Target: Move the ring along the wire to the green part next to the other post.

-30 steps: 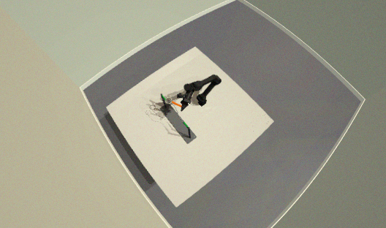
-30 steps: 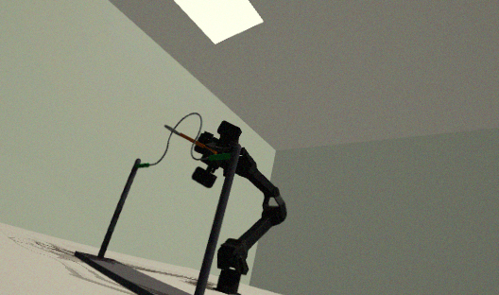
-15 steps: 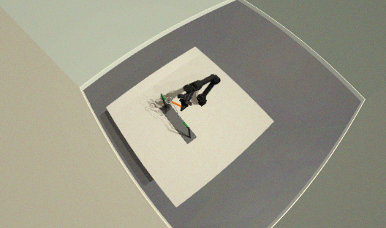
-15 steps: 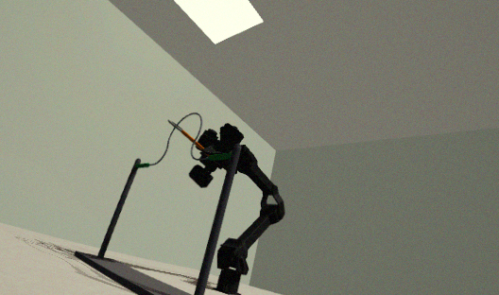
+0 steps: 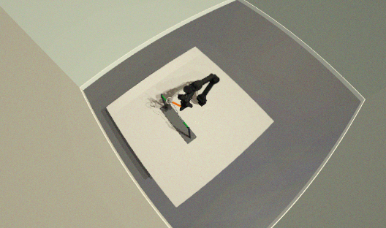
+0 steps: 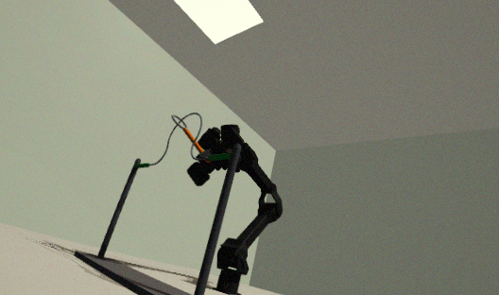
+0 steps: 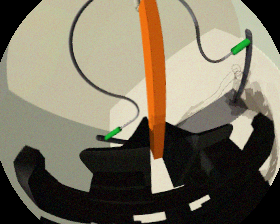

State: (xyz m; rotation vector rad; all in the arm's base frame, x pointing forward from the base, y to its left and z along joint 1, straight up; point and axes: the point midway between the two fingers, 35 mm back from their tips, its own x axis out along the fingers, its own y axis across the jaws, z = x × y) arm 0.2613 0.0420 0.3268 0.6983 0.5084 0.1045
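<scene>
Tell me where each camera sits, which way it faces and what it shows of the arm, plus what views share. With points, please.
Top: high overhead, looking down on the pale table (image 5: 210,146); the whole arm shows, folded beside the wire.
Exterior: low by the near post (image 6: 217,217), tilted upward toward walls and ceiling; the arm shows from base to gripper (image 6: 206,158).
Wrist: on the arm behind the gripper (image 7: 157,145), looking out along the orange handle (image 5: 176,104) (image 6: 194,140) (image 7: 154,65); only the dark fingers and gripper body show.
Shared: all three show the handle and both green parts.

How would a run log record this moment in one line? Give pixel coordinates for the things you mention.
gripper (image 5: 183,107) (image 6: 206,156) (image 7: 148,119): jaws shut on orange handle (image 5: 176,104) (image 6: 194,140) (image 7: 154,65) | ring (image 5: 169,100) (image 6: 178,122): raised above both posts (image 6: 119,208) (image 6: 217,219)
</scene>
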